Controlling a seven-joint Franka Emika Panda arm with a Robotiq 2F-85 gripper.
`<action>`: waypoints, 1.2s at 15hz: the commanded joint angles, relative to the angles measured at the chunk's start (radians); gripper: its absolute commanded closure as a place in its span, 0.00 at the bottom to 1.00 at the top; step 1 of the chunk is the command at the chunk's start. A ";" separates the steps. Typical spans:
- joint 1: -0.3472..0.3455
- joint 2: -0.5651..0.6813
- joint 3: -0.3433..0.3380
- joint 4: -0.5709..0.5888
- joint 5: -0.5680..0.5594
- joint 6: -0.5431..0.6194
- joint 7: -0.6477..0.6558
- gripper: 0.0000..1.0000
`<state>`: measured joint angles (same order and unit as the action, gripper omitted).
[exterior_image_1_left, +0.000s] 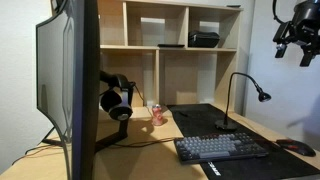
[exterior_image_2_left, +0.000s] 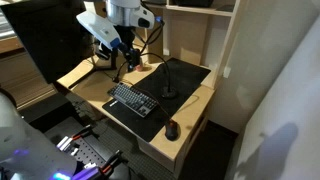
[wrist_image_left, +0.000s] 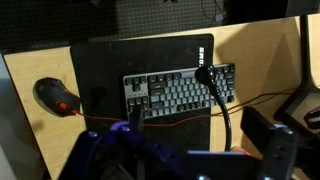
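Wrist view looks straight down on the desk (wrist_image_left: 270, 50). On it lies a black mat (wrist_image_left: 110, 55), and on that the keyboard (wrist_image_left: 175, 95), running left to right directly beneath my gripper (exterior_image_1_left: 295, 52). The gripper hangs high in free air, fingers spread wide and holding nothing. A bent-neck desk lamp (wrist_image_left: 222, 100) crosses the keyboard's right end, and the mouse (wrist_image_left: 55, 95) sits well left.

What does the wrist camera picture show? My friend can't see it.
A grey keyboard lies on a black mat on a wooden desk. A mouse with a red glow sits left of it, a bendy desk lamp arches over its right end, and the blurry open pincer frames the bottom edge.
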<state>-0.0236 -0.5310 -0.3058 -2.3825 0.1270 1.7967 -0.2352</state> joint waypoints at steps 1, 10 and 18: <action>-0.037 0.007 0.030 0.003 0.016 -0.005 -0.015 0.00; -0.123 0.228 0.011 0.087 0.020 0.139 0.205 0.00; -0.183 0.295 0.025 0.056 0.005 0.241 0.302 0.00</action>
<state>-0.1838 -0.2384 -0.3016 -2.3277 0.1265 2.0400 0.0719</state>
